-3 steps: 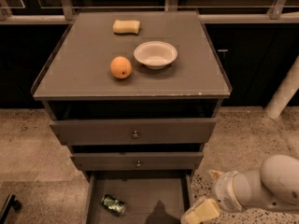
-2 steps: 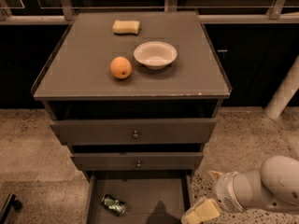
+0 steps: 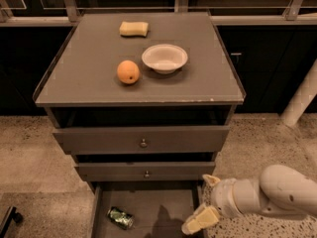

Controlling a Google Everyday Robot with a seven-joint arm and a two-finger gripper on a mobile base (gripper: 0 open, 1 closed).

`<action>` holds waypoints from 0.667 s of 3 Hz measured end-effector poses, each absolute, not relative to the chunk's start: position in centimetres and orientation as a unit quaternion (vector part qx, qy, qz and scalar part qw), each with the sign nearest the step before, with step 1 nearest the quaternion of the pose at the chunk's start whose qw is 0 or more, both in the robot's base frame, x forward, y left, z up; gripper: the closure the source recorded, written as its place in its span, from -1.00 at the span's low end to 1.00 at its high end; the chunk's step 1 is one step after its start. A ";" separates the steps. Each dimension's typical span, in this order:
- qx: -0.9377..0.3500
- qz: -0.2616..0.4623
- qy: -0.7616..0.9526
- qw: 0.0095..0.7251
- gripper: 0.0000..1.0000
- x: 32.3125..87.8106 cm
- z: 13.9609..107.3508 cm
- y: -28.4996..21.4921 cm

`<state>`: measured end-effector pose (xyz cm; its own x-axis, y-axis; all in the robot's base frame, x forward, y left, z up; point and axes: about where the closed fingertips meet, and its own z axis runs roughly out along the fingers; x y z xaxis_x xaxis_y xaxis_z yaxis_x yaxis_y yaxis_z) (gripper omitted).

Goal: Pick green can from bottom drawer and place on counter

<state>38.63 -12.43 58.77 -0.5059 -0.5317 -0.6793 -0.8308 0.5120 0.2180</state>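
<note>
The green can (image 3: 120,217) lies on its side on the floor of the bottom drawer (image 3: 153,205), near the drawer's left front. That drawer is pulled out beneath two knobbed drawers. My gripper (image 3: 205,200) hangs at the drawer's right wall, to the right of the can and apart from it. It is open, with one pale finger (image 3: 200,219) pointing down-left over the drawer edge and nothing between the fingers. The grey counter (image 3: 89,78) tops the cabinet above.
On the counter sit an orange (image 3: 128,72), a white bowl (image 3: 165,58) and a yellow sponge (image 3: 133,29) at the back. The top drawer (image 3: 143,139) and middle drawer (image 3: 146,171) stick out slightly. A white post (image 3: 302,95) stands to the right on the speckled floor.
My gripper and forearm have shifted a little to the left, closer to the bottom drawer's right wall. The can and the counter items have not moved.
</note>
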 end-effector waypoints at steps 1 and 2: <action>-0.461 0.290 0.780 0.308 -1.00 41.3 57.0 -9.8; -0.465 0.294 0.775 0.310 -1.00 41.4 56.4 -9.7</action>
<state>41.41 -9.66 56.39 -0.3750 -0.5386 -0.7545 -0.9034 0.3949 0.1671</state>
